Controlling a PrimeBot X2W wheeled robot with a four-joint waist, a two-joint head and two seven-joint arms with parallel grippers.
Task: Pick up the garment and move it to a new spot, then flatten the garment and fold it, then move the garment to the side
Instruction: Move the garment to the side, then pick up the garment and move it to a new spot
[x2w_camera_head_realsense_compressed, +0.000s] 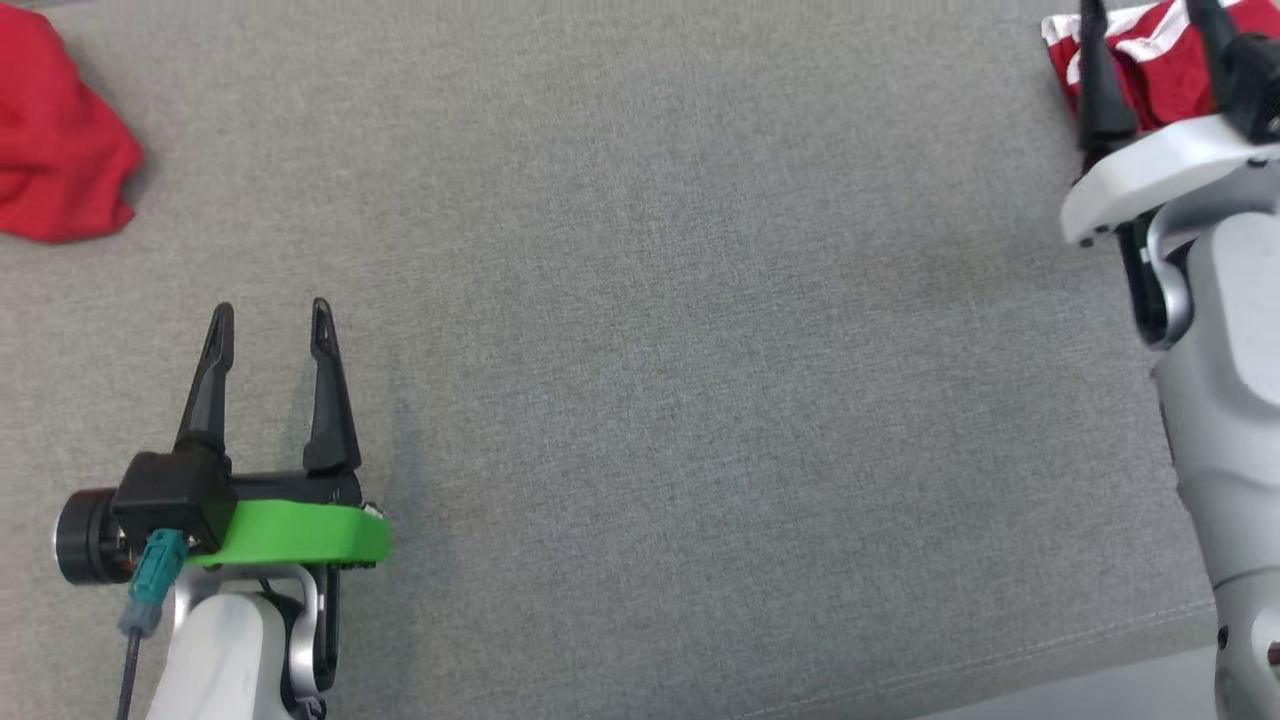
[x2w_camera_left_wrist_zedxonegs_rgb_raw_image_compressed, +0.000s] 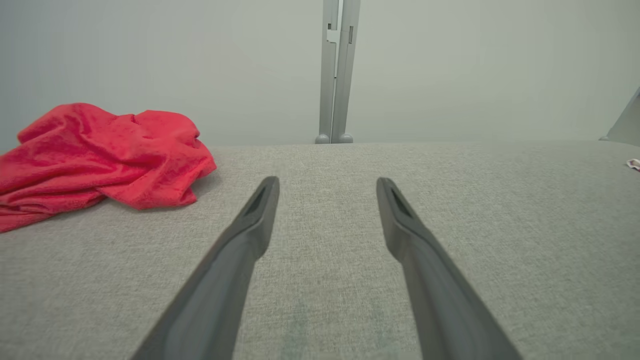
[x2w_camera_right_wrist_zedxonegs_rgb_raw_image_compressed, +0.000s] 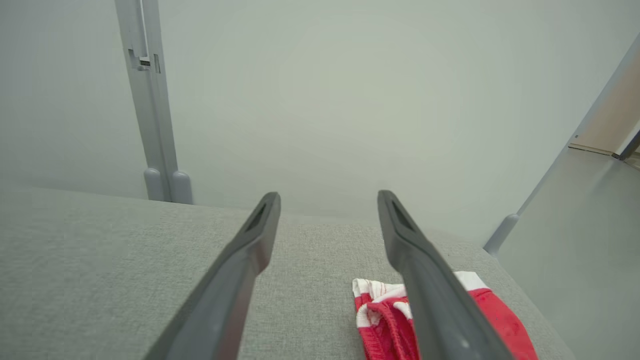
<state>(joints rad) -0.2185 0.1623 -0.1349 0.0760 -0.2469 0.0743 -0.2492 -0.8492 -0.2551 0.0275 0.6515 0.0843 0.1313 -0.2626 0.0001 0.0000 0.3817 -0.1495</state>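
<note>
Currently we list: red-and-white garment (x2w_camera_head_realsense_compressed: 1160, 60), at the table's (x2w_camera_head_realsense_compressed: 700, 350) far right corner, partly hidden under the right gripper's (x2w_camera_right_wrist_zedxonegs_rgb_raw_image_compressed: 327, 196) spread, empty fingers; left gripper (x2w_camera_head_realsense_compressed: 272, 310), fingers spread, empty; plain red cloth (x2w_camera_head_realsense_compressed: 60, 150), far left, cut off at the edge.

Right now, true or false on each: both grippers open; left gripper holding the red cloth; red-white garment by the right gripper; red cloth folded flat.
1. The left gripper and right gripper are both open. True.
2. The left gripper holds the red cloth. False: it is empty, and the cloth lies apart from it at the far left.
3. The red-white garment lies under the right gripper. True.
4. The red cloth is folded flat. False: it sits in a crumpled heap.
</note>
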